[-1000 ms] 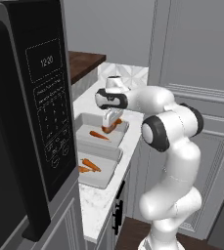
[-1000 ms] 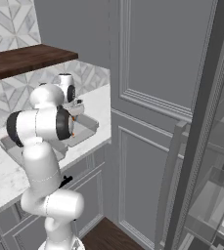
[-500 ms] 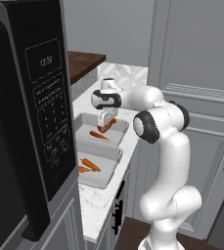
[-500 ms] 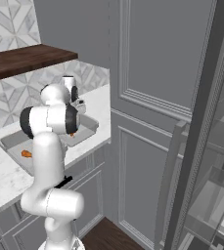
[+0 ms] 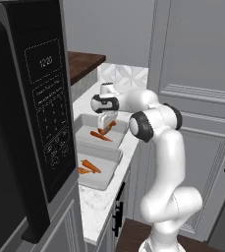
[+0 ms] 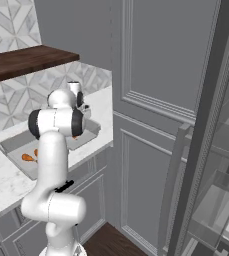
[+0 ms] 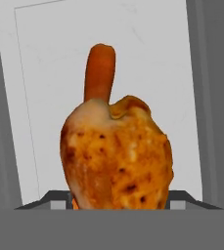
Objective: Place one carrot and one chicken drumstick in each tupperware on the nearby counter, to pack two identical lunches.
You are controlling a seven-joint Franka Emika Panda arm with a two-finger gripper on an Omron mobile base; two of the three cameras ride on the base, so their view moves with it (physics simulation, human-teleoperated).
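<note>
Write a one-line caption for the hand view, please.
Claw holding a drumstick over a tray with a carrot in it.

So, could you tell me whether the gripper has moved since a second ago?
Cannot tell: the gripper, holding the chicken drumstick, hangs over the far tupperware as before; only the arm's elbow has swung forward, toward the counter.

Microwave (image 5: 30, 113) crowds left; far tupperware (image 5: 87, 125) floor open beside carrot (image 5: 100, 136)
</note>
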